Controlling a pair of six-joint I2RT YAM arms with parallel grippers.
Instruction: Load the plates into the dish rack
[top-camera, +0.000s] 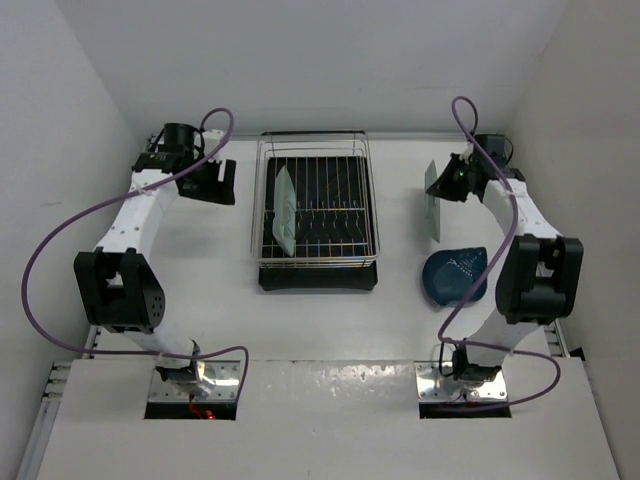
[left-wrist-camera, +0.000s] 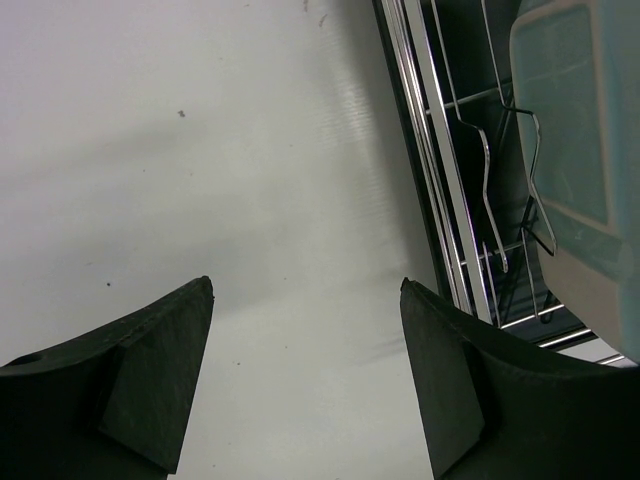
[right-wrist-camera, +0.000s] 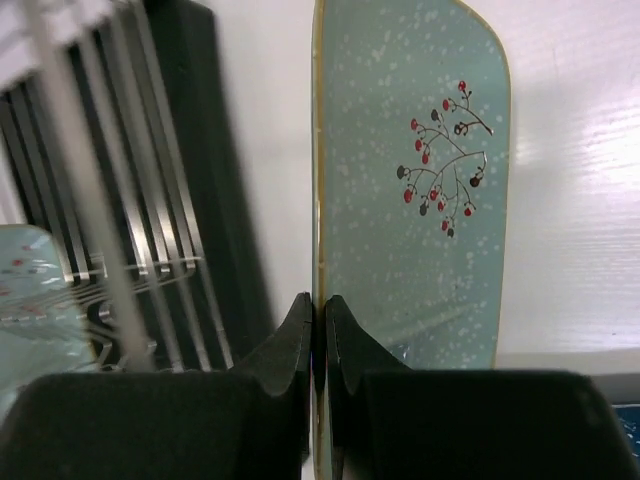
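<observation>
The chrome wire dish rack (top-camera: 318, 150) on its black drip tray stands at the table's middle back. One mint-green plate (top-camera: 283, 211) stands on edge in its left side; it also shows in the left wrist view (left-wrist-camera: 580, 150). My right gripper (top-camera: 452, 180) is shut on the rim of a second mint-green plate (top-camera: 432, 200), held on edge to the right of the rack; the right wrist view shows its berry-branch print (right-wrist-camera: 420, 200) and my gripper (right-wrist-camera: 320, 315). The dark blue plate (top-camera: 455, 276) lies flat at the right. My left gripper (top-camera: 212, 180) is open and empty, left of the rack.
White walls enclose the table on the left, back and right. The rack's rim wires (left-wrist-camera: 430, 160) run close beside my left gripper's right finger (left-wrist-camera: 450, 390). The rack's right side holds no plates.
</observation>
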